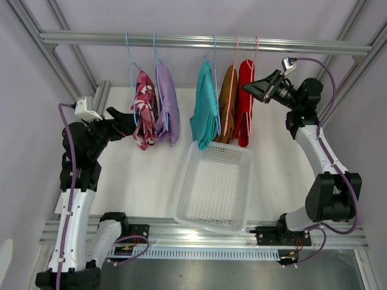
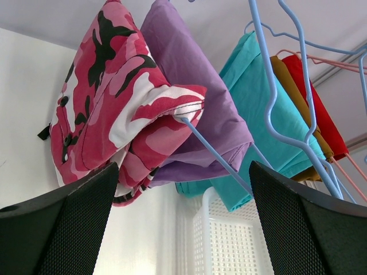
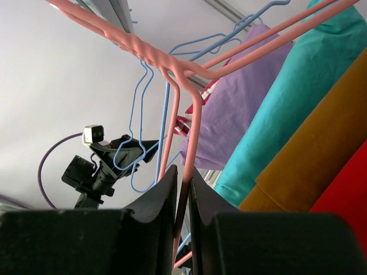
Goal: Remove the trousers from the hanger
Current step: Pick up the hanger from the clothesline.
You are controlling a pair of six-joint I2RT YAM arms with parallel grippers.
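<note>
right wrist | right jaws pinching pink hanger [image 3: 150, 56] wire, likely steadying it | left jaws spread beside camouflage trousers [image 2: 114, 103], pre-grab

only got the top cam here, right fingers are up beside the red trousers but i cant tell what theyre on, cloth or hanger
Observer: Hanger. In the right wrist view the right fingers are pinched on the wire of a pink hanger, with no cloth between them.
Operator: ok and the left, is it gripping the camo pair
Observer: No. The left wrist view shows the left fingers wide apart and holding nothing, with the camouflage trousers hanging just beyond their tips.
Operator: how does that pair sit on its hanger
Observer: It is folded over the bottom bar of a blue hanger; the bar pokes out of the fold towards the camera.
</note>
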